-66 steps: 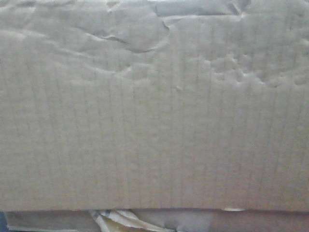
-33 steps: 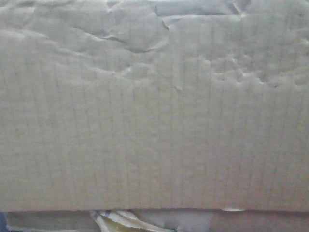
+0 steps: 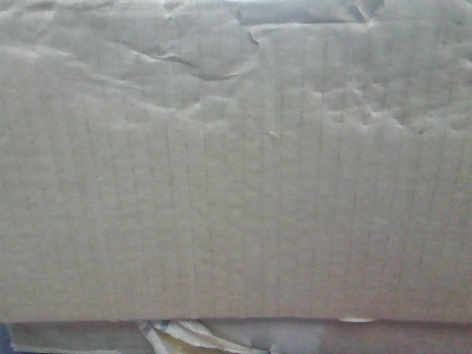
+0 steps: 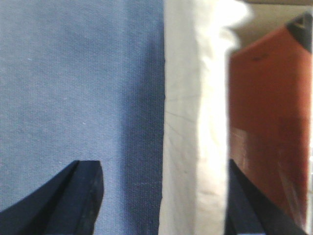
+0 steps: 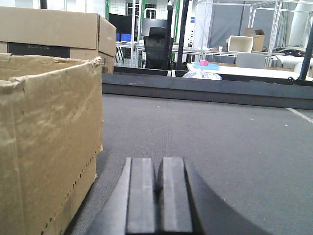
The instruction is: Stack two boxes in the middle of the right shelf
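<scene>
A brown corrugated box [image 3: 236, 184] with a creased, dented face fills almost the whole front view. Under its lower edge shows a strip of a second box [image 3: 81, 338] with torn yellowish tape [image 3: 184, 335]. In the right wrist view, my right gripper [image 5: 159, 164] is shut with nothing in it. It sits low over a matte dark grey surface [image 5: 220, 132], just right of an open cardboard box [image 5: 49, 142] and apart from it. My left gripper [image 4: 159, 169] is open, its dark fingertips [image 4: 85, 178] wide apart on either side of a pale cardboard box edge, over a blue surface. The shelf is out of view.
Another closed cardboard box [image 5: 54, 29] stands behind the open one. A dark raised ledge [image 5: 205, 88] ends the grey surface. Beyond it are tables, a chair and frames. A reddish-brown panel [image 4: 269, 122] lies right of the pale cardboard box edge.
</scene>
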Robot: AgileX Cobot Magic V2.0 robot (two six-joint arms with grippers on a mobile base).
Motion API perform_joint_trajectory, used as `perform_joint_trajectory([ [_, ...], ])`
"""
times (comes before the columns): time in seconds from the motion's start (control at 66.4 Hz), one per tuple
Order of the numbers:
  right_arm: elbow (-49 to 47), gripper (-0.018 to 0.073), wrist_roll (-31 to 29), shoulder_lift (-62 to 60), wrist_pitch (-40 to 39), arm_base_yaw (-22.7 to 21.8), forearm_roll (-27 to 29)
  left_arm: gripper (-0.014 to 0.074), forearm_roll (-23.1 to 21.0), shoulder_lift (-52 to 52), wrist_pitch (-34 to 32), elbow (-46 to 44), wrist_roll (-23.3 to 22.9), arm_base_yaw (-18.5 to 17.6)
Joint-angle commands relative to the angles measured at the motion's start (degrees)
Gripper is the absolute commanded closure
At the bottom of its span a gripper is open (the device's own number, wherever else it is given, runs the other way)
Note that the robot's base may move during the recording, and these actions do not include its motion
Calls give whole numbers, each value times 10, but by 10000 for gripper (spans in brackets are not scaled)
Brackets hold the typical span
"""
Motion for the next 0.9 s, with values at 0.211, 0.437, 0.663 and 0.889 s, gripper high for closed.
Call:
perform_joint_trajectory([
  [0.211,0,721,-2,0,-9,-2,1,247,3,-4,-1,-1,0,0],
  [0.437,0,721,-2,0,-25,-2,1,247,3,-4,-1,-1,0,0],
  [0.663,-116,721,-2,11,40,-2,1,247,3,-4,-1,-1,0,0],
  [0.889,-287,721,4,140,222,-2,13,247,3,-4,-1,-1,0,0],
])
